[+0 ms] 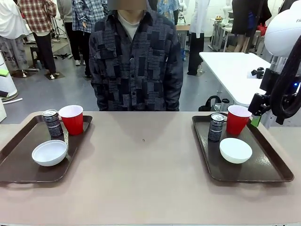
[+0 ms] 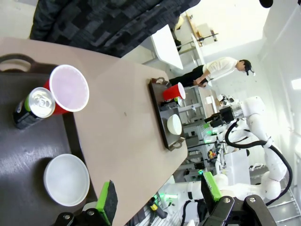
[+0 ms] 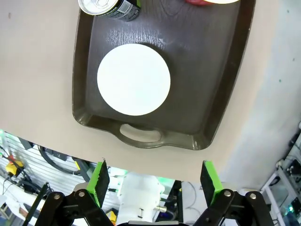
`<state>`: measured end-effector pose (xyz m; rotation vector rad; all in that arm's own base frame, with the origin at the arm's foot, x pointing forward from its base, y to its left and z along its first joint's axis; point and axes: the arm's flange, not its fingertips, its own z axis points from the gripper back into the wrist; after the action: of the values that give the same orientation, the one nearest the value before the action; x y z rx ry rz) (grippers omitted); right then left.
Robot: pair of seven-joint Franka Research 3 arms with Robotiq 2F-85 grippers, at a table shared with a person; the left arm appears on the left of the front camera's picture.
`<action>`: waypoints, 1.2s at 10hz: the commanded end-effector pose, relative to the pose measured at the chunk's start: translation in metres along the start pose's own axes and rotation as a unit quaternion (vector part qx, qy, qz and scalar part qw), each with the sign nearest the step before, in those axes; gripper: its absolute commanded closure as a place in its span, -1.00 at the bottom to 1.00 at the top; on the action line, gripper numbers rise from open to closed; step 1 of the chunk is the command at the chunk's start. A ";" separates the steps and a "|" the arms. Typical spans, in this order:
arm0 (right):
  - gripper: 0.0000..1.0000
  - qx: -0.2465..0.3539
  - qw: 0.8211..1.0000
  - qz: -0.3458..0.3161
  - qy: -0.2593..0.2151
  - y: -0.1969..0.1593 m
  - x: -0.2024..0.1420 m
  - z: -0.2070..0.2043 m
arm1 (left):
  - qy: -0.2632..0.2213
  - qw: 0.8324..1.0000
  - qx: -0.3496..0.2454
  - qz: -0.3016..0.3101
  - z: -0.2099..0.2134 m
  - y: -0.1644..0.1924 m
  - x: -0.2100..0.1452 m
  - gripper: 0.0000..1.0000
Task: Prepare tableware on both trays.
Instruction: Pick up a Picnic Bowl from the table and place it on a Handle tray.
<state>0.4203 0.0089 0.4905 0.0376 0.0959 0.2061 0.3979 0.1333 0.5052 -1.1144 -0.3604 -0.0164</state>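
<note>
Two dark brown trays lie on the table. The left tray (image 1: 19,165) carries a dark can (image 1: 52,123), a red cup (image 1: 72,119) and a white bowl (image 1: 49,152). On the right tray (image 1: 268,165) stand a can (image 1: 216,127), a red cup (image 1: 237,119) and a bowl (image 1: 235,150). My right gripper (image 1: 256,117) hangs just right of that cup, apart from it. In its wrist view the right gripper (image 3: 154,181) is open and empty above the bowl (image 3: 133,80) and tray (image 3: 225,108). My left gripper (image 2: 160,195) is open and empty, raised over the left tray's cup (image 2: 68,88), can (image 2: 33,107) and bowl (image 2: 67,179).
A person in a dark patterned shirt (image 1: 136,56) stands at the table's far side, hands out of sight. Bare tabletop (image 1: 146,155) lies between the trays. A white table (image 1: 235,70) stands behind on the right.
</note>
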 end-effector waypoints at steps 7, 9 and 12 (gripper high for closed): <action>-1.00 -0.001 1.000 0.003 -0.004 -0.001 0.001 -0.004 | 0.005 1.000 -0.001 -0.003 0.003 -0.001 -0.001 -0.89; -1.00 0.057 0.996 0.034 -0.065 0.003 -0.023 0.014 | 0.005 1.000 -0.001 -0.003 0.003 -0.001 -0.001 -0.89; -1.00 0.313 0.937 -0.036 -0.153 -0.064 -0.064 0.046 | 0.005 1.000 -0.001 -0.003 0.003 -0.001 -0.001 -0.89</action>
<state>0.3841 -0.0390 0.5474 0.4989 -0.1095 0.1527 0.3979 0.1334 0.5052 -1.1144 -0.3605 -0.0162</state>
